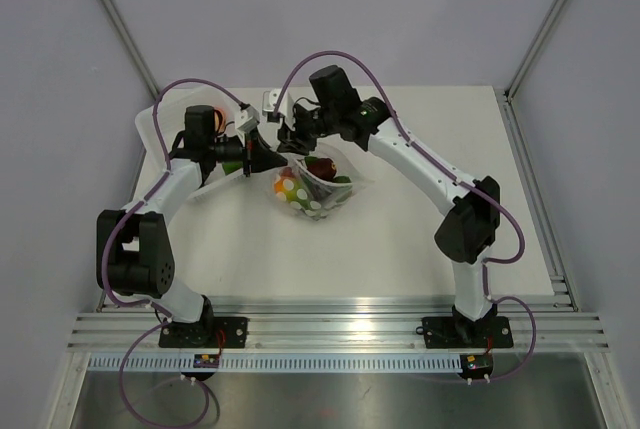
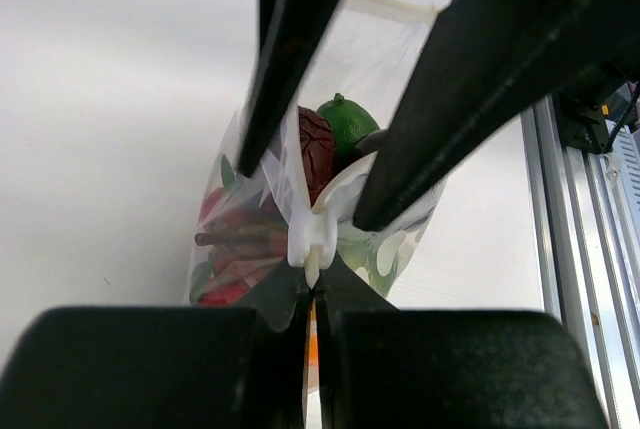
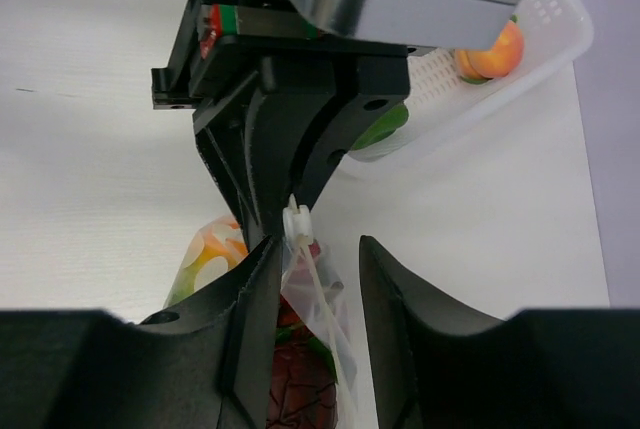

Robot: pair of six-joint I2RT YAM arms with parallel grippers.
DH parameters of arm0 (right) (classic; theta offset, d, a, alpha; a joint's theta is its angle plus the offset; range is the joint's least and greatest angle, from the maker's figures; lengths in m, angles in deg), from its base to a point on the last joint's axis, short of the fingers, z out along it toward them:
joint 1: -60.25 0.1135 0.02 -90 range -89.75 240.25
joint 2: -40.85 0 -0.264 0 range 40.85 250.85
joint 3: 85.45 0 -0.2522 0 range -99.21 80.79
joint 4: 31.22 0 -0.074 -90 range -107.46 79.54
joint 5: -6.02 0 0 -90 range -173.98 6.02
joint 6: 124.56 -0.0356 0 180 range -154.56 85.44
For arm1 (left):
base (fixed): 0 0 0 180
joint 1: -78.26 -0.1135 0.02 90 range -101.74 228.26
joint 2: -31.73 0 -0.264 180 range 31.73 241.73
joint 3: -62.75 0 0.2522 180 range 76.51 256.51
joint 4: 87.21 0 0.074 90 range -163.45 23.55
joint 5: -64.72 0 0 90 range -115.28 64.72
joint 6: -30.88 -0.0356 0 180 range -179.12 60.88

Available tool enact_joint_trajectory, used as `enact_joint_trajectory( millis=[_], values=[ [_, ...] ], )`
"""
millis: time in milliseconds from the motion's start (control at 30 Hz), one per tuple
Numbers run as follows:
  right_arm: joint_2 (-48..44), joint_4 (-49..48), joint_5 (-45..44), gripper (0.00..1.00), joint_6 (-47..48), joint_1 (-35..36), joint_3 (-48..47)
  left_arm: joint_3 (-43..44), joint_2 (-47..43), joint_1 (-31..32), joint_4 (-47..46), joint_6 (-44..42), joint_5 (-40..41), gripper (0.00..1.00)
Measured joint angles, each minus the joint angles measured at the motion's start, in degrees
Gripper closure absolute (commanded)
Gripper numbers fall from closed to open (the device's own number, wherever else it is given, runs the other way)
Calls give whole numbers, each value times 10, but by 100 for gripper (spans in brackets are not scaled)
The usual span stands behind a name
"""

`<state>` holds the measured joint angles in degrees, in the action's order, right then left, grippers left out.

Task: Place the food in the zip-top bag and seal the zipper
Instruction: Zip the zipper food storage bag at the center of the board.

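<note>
At mid-table your zip-top bag (image 1: 312,189) holds most food (image 2: 318,149), left gripper (image 2: 312,287) clamped tight on the zipper (image 2: 311,234) end, right gripper (image 3: 320,269) half-open astride the seemingly unsealed mouth, holding nothing; an orange piece (image 3: 490,49) sits in the tray (image 3: 560,19).

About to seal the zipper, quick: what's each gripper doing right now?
Left gripper: closed on the bag at its mouth edge.
Right gripper: open, fingers astride the bag's mouth, not clamped.

Zip-top bag (image 1: 318,192): clear, white blotch print. White slider tab (image 2: 310,239) at black left pincer (image 2: 312,294) tips; beyond it, maroon piece (image 2: 318,149) and green lime (image 2: 348,121). Beyond black right pincer (image 3: 315,269): white perforated tray (image 3: 555,24), orange fruit (image 3: 492,49).
</note>
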<state>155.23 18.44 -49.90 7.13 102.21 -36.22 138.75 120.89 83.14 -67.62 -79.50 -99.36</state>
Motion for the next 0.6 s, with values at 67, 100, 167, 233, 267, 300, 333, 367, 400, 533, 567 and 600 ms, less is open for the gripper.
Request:
enact_joint_trajectory(
  millis=[67, 100, 167, 233, 267, 300, 333, 367, 400, 533, 567, 600],
  values=[
    [0, -7, 1, 56, 0, -3, 0, 3, 0, 0, 10, -7, -2, 100],
    [0, -7, 1, 56, 0, -4, -2, 4, 0, 0, 14, -10, -2, 100],
    [0, -3, 3, 56, 0, -5, -9, 4, 0, 0, 19, -14, -3, 100],
    [0, 2, 12, 57, 0, -5, -22, 4, 0, 0, 21, -17, -3, 100],
    [0, 4, 16, 57, 0, -5, -28, 4, 0, 0, 21, -18, -3, 100],
    [0, 4, 20, 58, 0, -5, -35, 4, 0, 0, 21, -19, -3, 100],
    [0, 4, 25, 58, 0, -5, -40, 4, 0, 0, 21, -19, -3, 100],
    [0, 5, 30, 58, 0, -5, -45, 4, 0, 0, 22, -19, -3, 100],
    [0, 6, 33, 58, 1, -5, -46, 4, 0, 0, 22, -19, -3, 100],
    [7, 38, 55, 56, 7, -5, -59, 4, 0, 0, 23, -21, -3, 100],
    [9, 44, 59, 55, 8, -5, -59, 4, 0, 0, 23, -21, -3, 100],
    [11, 47, 60, 55, 9, -5, -60, 4, 0, 0, 23, -21, -3, 100]
  ],
)
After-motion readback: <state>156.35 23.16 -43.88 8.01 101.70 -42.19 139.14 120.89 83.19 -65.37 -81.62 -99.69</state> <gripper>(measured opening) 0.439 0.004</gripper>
